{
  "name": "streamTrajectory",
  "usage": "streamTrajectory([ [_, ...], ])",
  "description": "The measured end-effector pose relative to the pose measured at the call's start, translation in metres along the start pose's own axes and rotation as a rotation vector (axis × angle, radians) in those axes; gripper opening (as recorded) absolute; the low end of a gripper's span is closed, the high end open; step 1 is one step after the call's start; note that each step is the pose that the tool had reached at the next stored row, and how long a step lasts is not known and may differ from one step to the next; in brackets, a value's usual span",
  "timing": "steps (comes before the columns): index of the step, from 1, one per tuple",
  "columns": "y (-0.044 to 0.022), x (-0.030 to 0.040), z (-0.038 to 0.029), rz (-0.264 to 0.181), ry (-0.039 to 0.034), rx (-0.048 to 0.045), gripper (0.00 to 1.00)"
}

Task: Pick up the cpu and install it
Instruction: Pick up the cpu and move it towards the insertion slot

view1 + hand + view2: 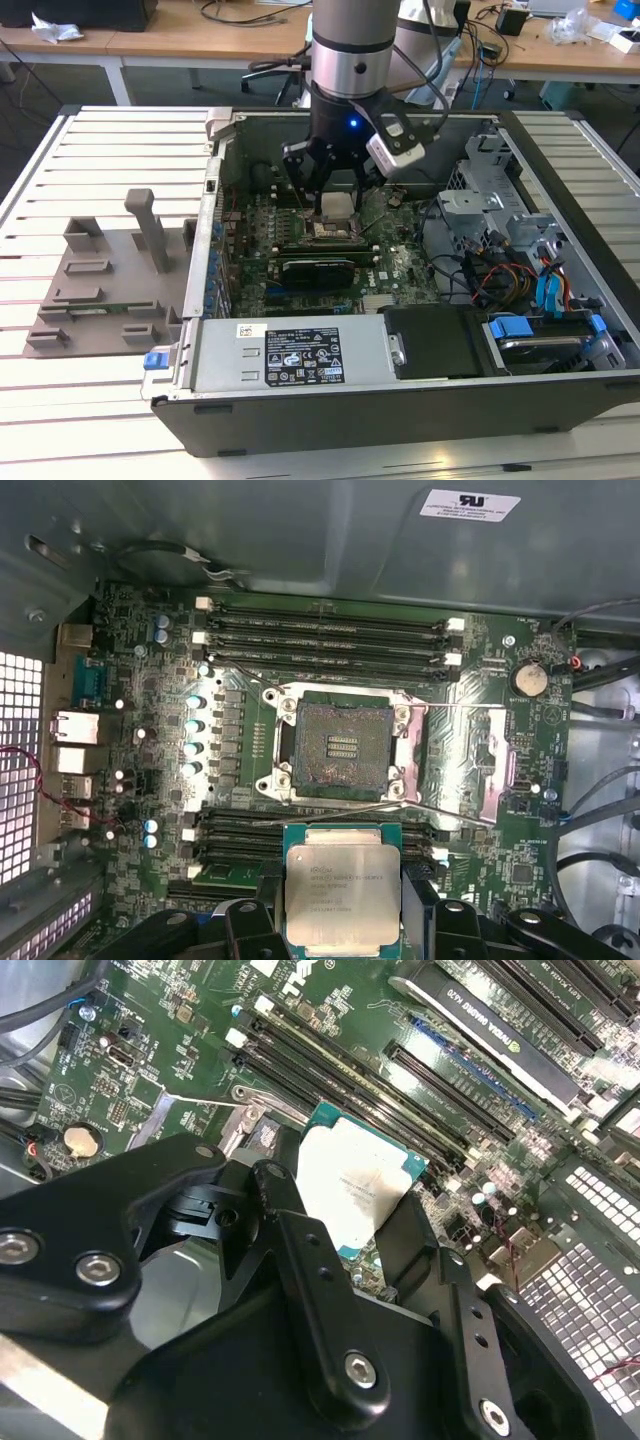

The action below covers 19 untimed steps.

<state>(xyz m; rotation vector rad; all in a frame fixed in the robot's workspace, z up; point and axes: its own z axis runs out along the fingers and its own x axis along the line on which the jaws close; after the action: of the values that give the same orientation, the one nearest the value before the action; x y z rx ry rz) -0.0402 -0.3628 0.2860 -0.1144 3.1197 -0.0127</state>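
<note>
The cpu (337,205), a flat square chip with a silver-grey top, hangs inside the open computer case just above the motherboard. My gripper (336,198) is shut on it, with one black finger (247,921) on each side. In the first wrist view the cpu (342,890) sits between the fingers, a short way from the open socket (342,750), whose dark contact field is bare and whose metal frame is swung back. In the second wrist view the cpu (350,1185) is clamped in my gripper (345,1222) over the green board.
Memory slots (330,630) flank the socket. A graphics card (315,268) lies in front of it and a drive cage (500,200) with cables stands at the exterior view's right. A grey fixture tray (110,270) rests on the slatted table at the exterior view's left.
</note>
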Motion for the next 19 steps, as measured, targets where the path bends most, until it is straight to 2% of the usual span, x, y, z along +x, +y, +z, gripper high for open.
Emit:
streamTrajectory([
  [19,0.0001,-0.0002,0.009,0.0,0.0,0.0,0.55],
])
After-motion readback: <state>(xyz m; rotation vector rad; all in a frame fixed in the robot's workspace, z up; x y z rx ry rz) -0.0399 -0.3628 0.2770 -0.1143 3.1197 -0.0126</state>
